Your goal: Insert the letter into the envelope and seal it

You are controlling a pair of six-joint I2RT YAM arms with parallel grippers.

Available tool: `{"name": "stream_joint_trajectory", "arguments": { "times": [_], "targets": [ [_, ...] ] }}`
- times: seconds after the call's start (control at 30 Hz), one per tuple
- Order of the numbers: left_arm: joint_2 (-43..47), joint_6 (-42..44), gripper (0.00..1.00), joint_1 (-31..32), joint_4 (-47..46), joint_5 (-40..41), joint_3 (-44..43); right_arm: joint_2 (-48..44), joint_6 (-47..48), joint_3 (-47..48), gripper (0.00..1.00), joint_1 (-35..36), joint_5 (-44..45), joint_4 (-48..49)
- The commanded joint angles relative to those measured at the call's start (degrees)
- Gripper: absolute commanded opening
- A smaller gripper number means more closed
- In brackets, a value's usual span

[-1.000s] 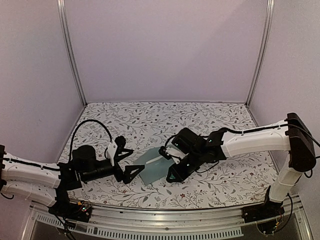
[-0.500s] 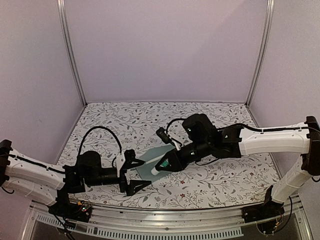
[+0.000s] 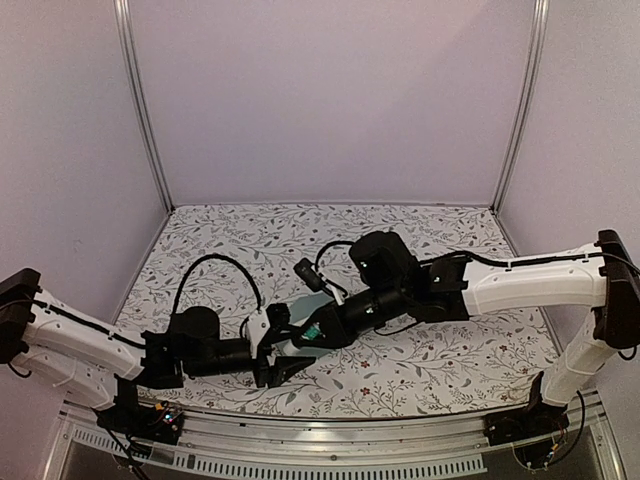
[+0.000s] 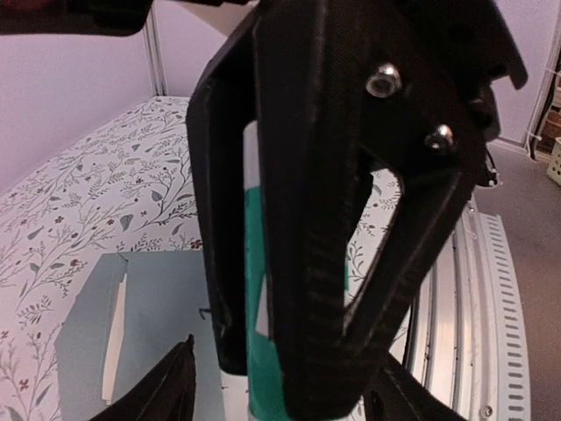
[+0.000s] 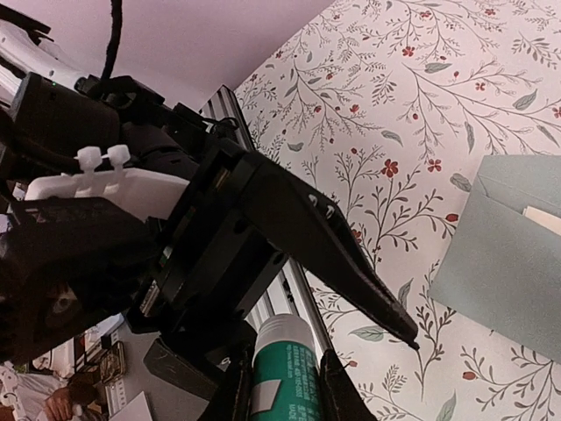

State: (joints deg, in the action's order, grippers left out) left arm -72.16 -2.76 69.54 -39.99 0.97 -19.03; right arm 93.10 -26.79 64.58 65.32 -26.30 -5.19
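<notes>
My right gripper [image 3: 320, 331] is shut on the small white-and-teal glue stick [image 3: 311, 334] and holds it above the table's front middle. In the right wrist view the stick [image 5: 282, 373] sits between my right fingers [image 5: 238, 386]. My left gripper [image 3: 284, 346] is open, and the stick's white end lies between its spread jaws without being clamped. In the left wrist view the stick [image 4: 263, 338] shows behind the right gripper's fingers [image 4: 324, 219]. The teal envelope [image 4: 153, 303] lies flat on the table below; it also shows in the right wrist view [image 5: 508, 254]. Only a cream sliver of the letter [image 4: 112, 338] shows inside it.
The table carries a floral cloth [image 3: 330, 235]. A metal rail [image 3: 330, 432] runs along the near edge. Purple walls and two upright posts [image 3: 140, 110] close in the back and sides. Both arms cross low over the front middle.
My right gripper has swung left and up with the glue stick. My left gripper has moved right to meet it, so its open jaws now stand around the stick's end.
</notes>
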Motion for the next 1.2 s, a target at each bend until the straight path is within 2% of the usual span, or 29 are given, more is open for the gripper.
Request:
{"name": "stream_joint_trajectory", "arguments": {
  "times": [0.0, 0.17, 0.33, 0.43, 0.53, 0.6, 0.77, 0.87, 0.97, 1.07, 1.17],
  "targets": [
    [-1.9, 1.5, 0.56, 3.0, -1.9, 6.8, -2.4, 1.4, -0.3, 2.3, 0.0, 0.6, -0.9, 1.5],
    [-1.5, 2.6, 0.43, 5.6, -2.9, 11.8, -2.3, 1.5, -0.3, 2.1, 0.0, 0.6, -0.8, 1.3],
    [-1.7, 4.5, 0.21, 7.1, -3.1, 14.3, -2.4, 1.6, -0.6, 1.8, 0.01, 0.7, -1.6, 1.4],
    [-2.1, 5.4, 0.07, 8.1, -3.1, 16.6, -2.6, 1.4, -0.8, 1.9, 0.04, 0.7, -1.7, 1.3],
    [-2.3, 5.9, 0.01, 8.6, -2.9, 18.2, -2.7, 1.2, -1.1, 2.0, 0.1, 0.7, -1.6, 1.1],
    [-2.3, 6.1, 0.0, 8.8, -2.4, 18.5, -2.9, 1.2, -1.2, 2.0, 0.17, 0.7, -1.6, 1.0],
    [-2.3, 6.2, 0.0, 8.8, -0.8, 20.8, -3.3, 0.5, -1.4, 2.7, 0.51, 0.6, 1.4, 0.5],
    [-2.3, 5.8, 0.0, 8.6, 0.9, 23.8, -3.5, -1.2, -0.7, 3.8, 0.64, 0.5, 4.6, -0.8],
    [-2.3, 3.6, 0.0, 7.2, 4.5, 25.6, -4.5, -3.7, 0.6, 4.8, 0.84, 0.2, 8.9, -2.5],
    [-1.9, 0.2, 0.0, 4.3, 7.8, 25.6, -5.0, -6.6, 1.2, 4.5, 0.92, -0.9, 13.4, -3.3],
    [-2.1, -4.3, 0.0, -0.5, 12.5, 24.9, -5.6, -9.5, 1.8, 3.7, 0.98, -1.2, 23.5, -5.6]
  ]
}}
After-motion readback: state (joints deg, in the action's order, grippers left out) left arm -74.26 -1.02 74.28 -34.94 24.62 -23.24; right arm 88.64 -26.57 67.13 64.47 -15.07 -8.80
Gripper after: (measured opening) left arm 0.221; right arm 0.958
